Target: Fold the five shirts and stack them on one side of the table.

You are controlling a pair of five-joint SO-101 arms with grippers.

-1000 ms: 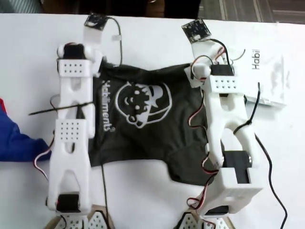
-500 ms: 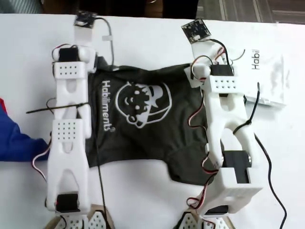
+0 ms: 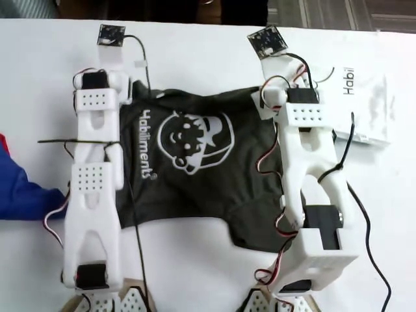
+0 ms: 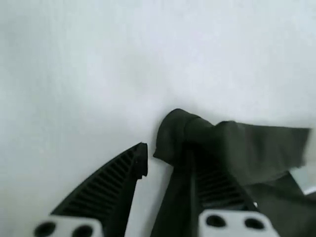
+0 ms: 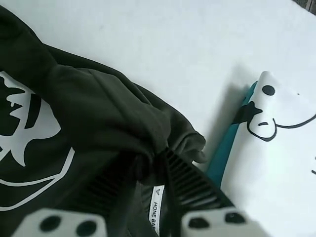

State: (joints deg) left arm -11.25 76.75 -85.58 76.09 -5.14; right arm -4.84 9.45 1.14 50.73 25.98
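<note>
One black shirt [image 3: 195, 169] lies spread print-up on the white table [image 3: 208, 52], its far right corner clamped in my right pincer [image 5: 158, 163], its far left corner bunched against one finger [image 4: 217, 187] of my left pincer [image 4: 165, 154], whose jaws stand parted.

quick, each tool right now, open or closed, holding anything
left tool: open, with the shirt draped over one side
right tool: closed on the shirt
</note>
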